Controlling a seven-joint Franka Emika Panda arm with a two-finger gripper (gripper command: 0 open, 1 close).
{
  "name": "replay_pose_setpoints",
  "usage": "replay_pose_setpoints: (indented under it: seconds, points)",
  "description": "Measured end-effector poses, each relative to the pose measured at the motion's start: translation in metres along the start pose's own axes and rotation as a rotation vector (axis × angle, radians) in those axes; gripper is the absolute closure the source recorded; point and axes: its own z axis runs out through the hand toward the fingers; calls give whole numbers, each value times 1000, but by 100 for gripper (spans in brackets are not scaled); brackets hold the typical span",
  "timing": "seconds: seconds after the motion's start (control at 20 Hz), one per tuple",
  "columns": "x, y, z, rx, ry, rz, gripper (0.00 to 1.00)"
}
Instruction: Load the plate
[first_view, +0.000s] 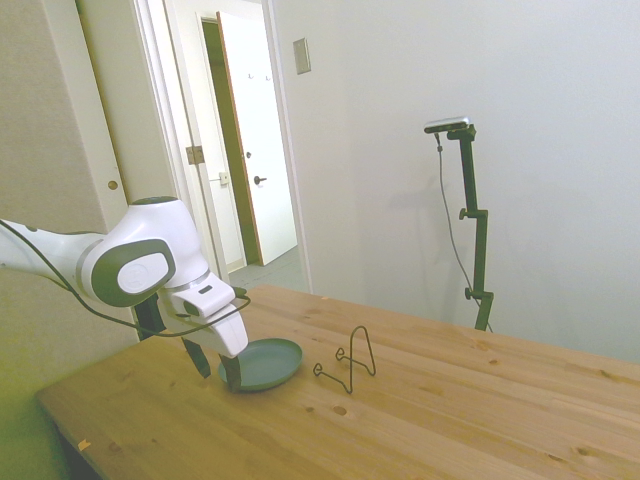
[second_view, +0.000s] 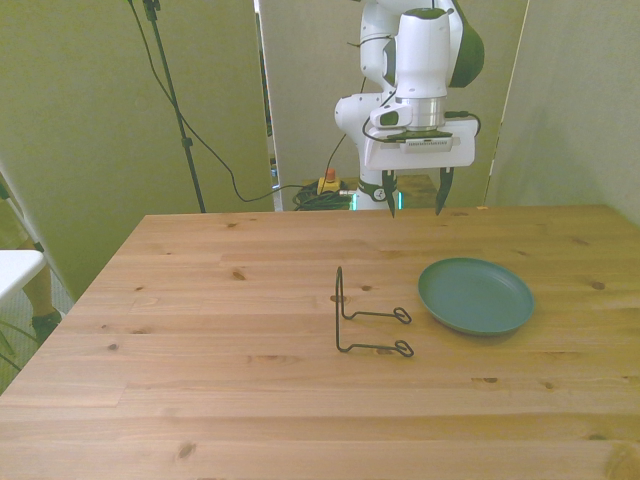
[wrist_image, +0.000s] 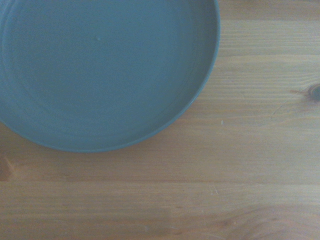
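Wooden counter bears the grey-green round plate; the empty, open end effector should straddle its rim squarely before closing, minding the thin wire stand.

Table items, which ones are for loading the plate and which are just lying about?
For the job: the plate, flat on the table; the wire stand beside it; the open gripper, empty.
Lying about: nothing else rests on the table.

Plain white room, wooden table, open door, hallway beyond
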Motion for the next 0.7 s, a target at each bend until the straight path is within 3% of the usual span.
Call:
replay_pose_setpoints:
  seconds: [0.25, 0.7]
  points:
    - [10, -5, 0, 4, -6, -14, 0]
    - [73, -35, 22, 62, -98, -52, 0]
